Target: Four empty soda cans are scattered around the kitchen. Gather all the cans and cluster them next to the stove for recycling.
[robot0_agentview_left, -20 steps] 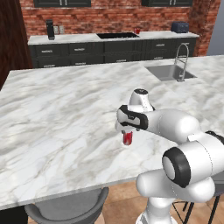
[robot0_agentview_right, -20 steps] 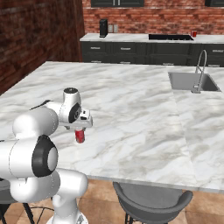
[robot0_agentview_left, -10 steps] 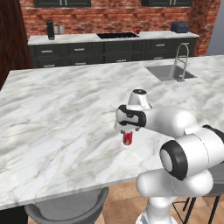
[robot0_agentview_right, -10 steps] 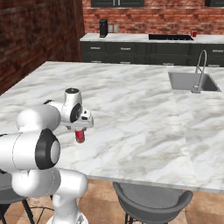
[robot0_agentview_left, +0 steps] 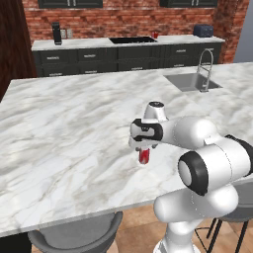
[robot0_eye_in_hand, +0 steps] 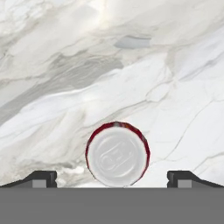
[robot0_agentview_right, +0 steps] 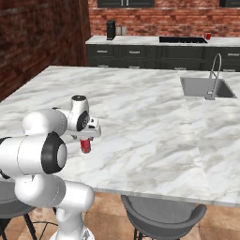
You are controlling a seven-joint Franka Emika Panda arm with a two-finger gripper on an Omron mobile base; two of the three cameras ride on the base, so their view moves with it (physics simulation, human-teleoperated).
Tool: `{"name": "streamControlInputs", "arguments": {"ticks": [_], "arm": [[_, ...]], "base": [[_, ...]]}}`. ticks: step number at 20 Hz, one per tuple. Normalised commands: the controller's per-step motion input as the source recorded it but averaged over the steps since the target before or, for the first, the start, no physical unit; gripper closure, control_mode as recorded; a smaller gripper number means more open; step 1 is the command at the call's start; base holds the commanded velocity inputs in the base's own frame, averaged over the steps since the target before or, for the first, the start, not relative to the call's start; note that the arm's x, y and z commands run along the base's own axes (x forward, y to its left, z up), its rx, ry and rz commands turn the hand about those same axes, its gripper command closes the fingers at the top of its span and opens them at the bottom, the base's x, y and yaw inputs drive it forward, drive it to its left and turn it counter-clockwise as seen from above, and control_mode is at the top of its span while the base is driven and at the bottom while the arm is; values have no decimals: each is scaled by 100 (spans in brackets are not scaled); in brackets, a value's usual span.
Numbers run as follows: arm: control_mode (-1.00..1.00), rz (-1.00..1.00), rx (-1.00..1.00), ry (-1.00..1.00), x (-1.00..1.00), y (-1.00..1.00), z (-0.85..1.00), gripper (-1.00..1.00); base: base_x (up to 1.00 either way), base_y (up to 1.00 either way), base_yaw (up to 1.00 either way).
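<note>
The small red cylindrical soda can with a silver top is judged light, thin-walled and easily dented, with smooth, slippery sides; it is best taken across the middle of its round body, with gentle pressure. It stands upright on the white marble tabletop, directly beneath the hand. The hand is spread fully wide, with nothing held, its fingertips flanking the can.

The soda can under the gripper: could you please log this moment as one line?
gripper: open, straddling soda can from above | can: upright on marble island, not gripped | second can: back counter by stove
</note>
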Motion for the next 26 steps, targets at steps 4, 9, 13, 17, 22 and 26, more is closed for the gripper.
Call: {"name": "streamControlInputs", "arguments": {"ticks": [4,9,13,17,22,26], "arm": [[-100,0,0,3,0,0,-9,-100],[-100,0,0,3,1,0,-10,-100],[-100,0,0,2,3,0,-9,-100],[-100,0,0,1,7,0,-8,-100],[-100,0,0,2,9,0,-6,-100],[-100,0,0,2,2,0,-14,-100]], "base": [[0,0,0],[0,0,0],[0,0,0],[0,0,0],[0,0,0],[0,0,0]]}}
